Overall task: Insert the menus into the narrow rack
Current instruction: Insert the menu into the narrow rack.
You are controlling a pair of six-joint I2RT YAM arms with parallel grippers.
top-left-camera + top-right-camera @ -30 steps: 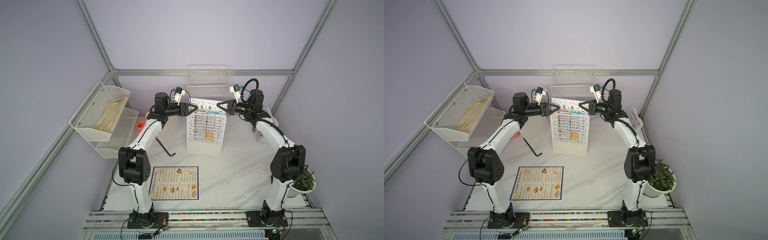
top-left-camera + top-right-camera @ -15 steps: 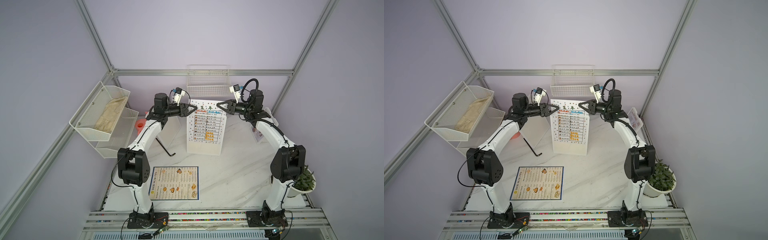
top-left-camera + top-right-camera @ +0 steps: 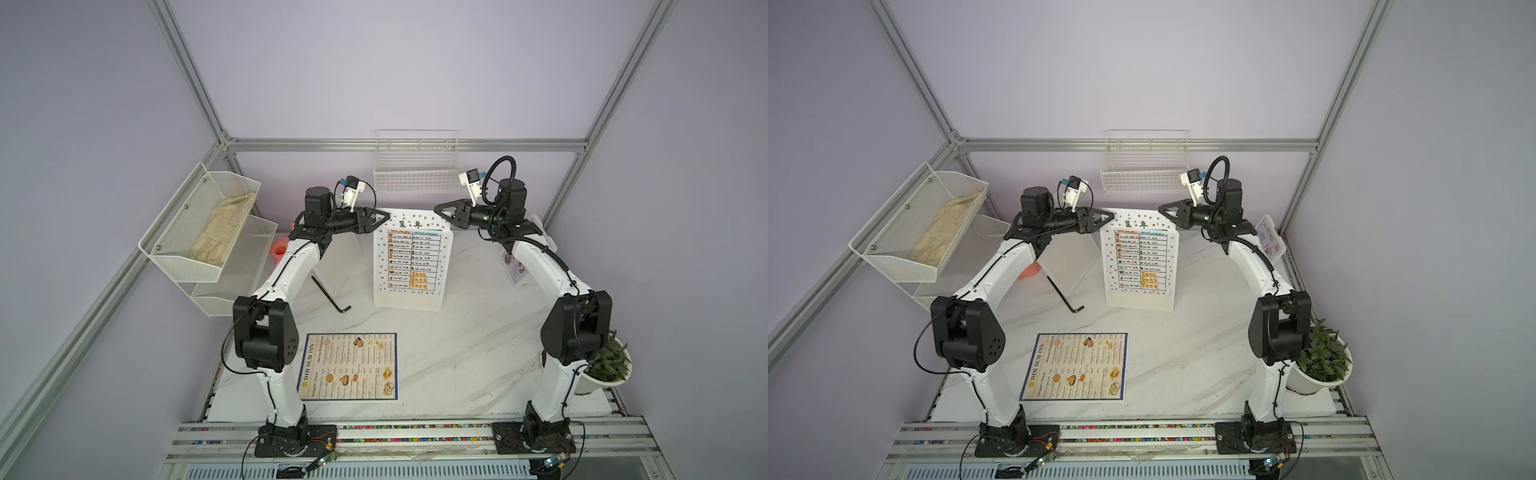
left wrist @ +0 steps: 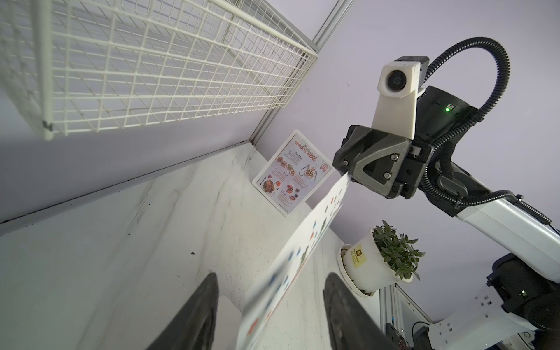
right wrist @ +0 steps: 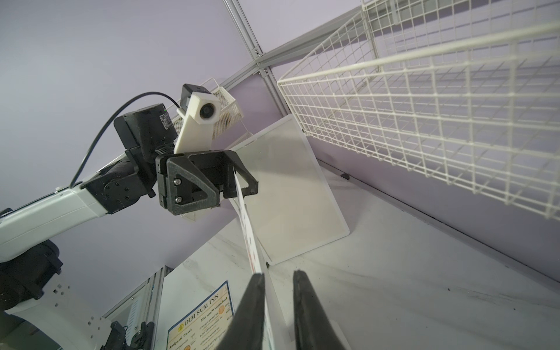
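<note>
**Two arms let dotted menu sheet down into the narrow rack**

The white table sheet (image 3: 409,262) sits in the narrow white rack on the table (image 3: 478,332), its top corners inside the left gripper (image 3: 385,216) and right gripper (image 3: 437,208). L jaws are spread wide. R jaws are narrow but, as far as the wrist view shows, w/ a gap beside the paper. Judged let go to slide down into the rack. A wire basket (image 3: 417,166) hangs just above and behind both grippers. The DIM SUM INN menu (image 3: 349,368) lies flat, at the front left by the arm bases. The Special Menu card (image 4: 292,172) leans at the wall beyond the R gripper.
</note>
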